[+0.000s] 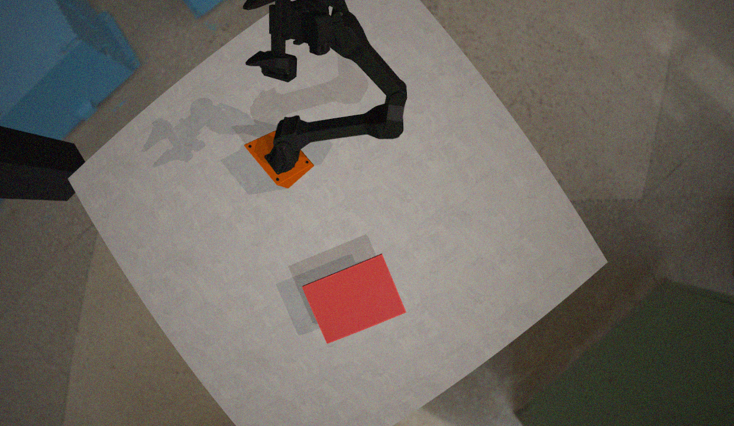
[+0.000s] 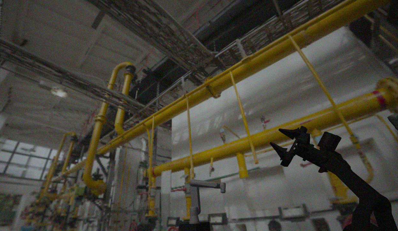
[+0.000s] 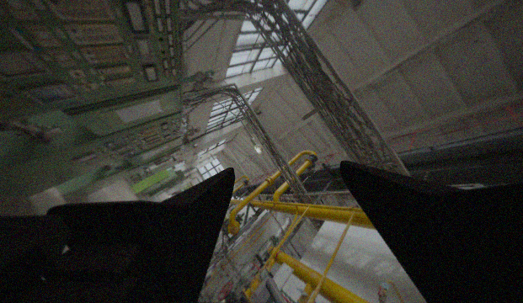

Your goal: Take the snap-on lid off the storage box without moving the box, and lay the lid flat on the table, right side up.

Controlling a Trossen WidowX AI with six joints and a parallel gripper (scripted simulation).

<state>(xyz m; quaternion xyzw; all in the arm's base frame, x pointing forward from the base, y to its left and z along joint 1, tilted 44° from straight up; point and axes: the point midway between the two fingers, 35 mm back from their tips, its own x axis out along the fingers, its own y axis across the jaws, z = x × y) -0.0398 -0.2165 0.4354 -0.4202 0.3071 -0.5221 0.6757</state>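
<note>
The storage box's lid (image 1: 353, 299) shows from above in the top view as a plain red rectangle, low centre on the pale table (image 1: 464, 201). The box's body is hidden beneath it, with only a thin dark line along the upper edge. My gripper (image 1: 245, 35) (image 2: 275, 136) (image 3: 285, 169) is open and empty, raised in the air at the top of the top view, far from the box. The wrist view shows only the two black fingers, spread apart, and the hall beyond. The exterior view does not show the box or lid.
The arm's base stands on an orange plate (image 1: 292, 177) above the box in the top view. A black beam-like object (image 1: 30, 169) reaches the table's left corner. A small grey arm (image 2: 195, 201) stands in the background of the exterior view.
</note>
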